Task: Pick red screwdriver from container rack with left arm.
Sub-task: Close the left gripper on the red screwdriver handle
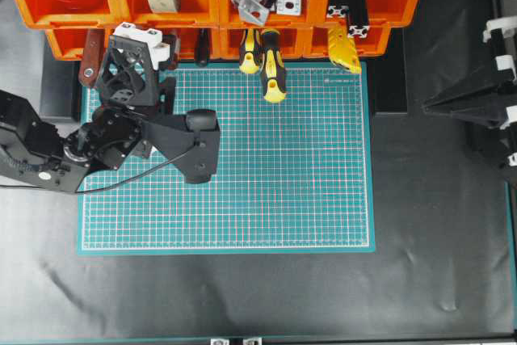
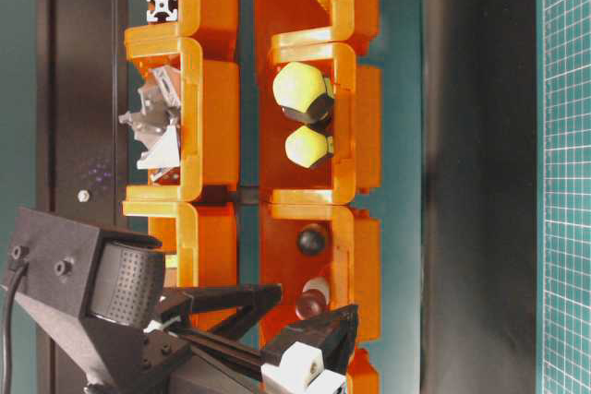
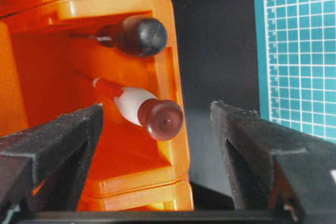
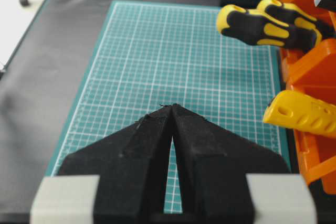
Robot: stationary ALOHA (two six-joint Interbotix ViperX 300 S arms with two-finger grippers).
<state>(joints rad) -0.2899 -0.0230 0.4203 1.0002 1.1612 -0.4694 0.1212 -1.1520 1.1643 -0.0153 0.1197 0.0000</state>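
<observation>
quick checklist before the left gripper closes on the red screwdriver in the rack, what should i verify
1. Left gripper open wide enough: ok, its fingers stand well apart.
2. Red screwdriver between the fingers: ok, its rounded red end sits in the gap in the left wrist view.
3. Fingers far enough in to grip the handle: cannot tell; they look short of the handle's end.
4. Neighbouring black-handled tool outside the grip: ok, it lies beyond the fingers in the same bin.
5. Fingers free of the container rack: cannot tell; the left finger lies close to the bin wall.
6. Right gripper out of the way: ok, shut, to the right of the green mat.
</observation>
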